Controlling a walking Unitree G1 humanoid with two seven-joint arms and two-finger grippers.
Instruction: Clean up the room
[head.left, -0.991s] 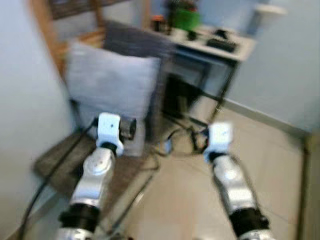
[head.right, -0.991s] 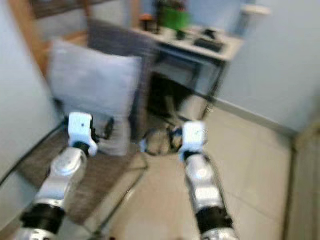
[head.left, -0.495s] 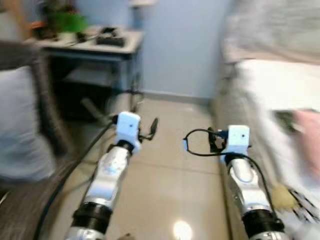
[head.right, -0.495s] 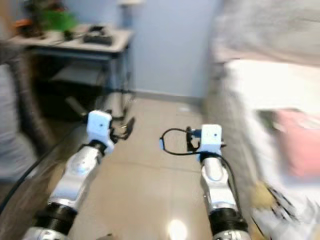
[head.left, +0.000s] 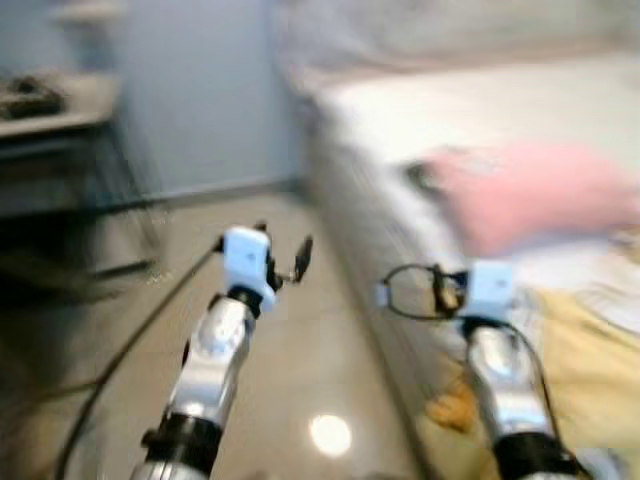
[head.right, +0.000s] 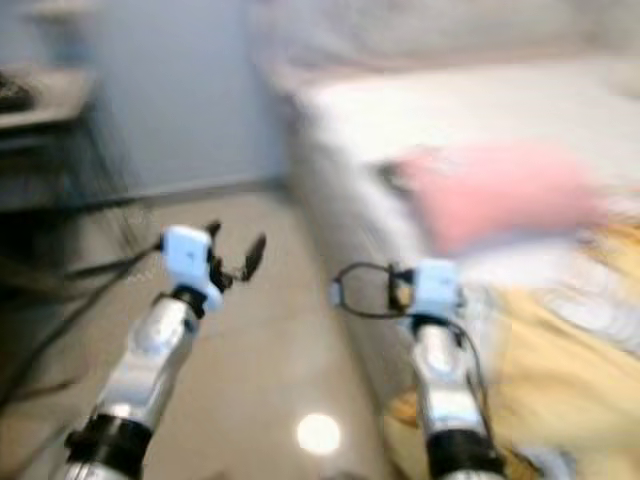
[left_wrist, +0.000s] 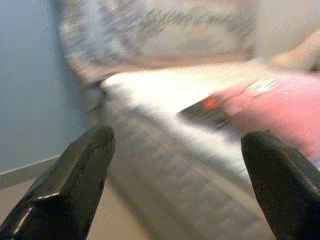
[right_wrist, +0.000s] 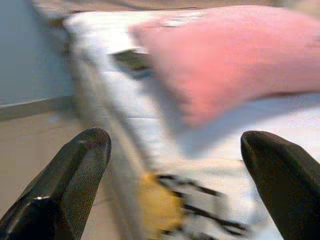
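Tiled floor (head.left: 290, 330) runs beside bed (head.left: 480, 120); both hands spread.

Light: bright, even, soft
Glare: round spot on floor (head.left: 330, 434)
Blur: heavy motion smear everywhere; pink pillow (head.left: 520, 190) edges smeared

Head views smeared by motion blur. Pink pillow (head.left: 520, 190) on bed (head.left: 420, 110) has no sharp outline. I can't identify dark flat item (left_wrist: 205, 111) beside pillow. Desk (head.left: 45, 105) cut by frame edge, its contents unreadable. Yellow fabric (head.left: 590, 375) indistinct.
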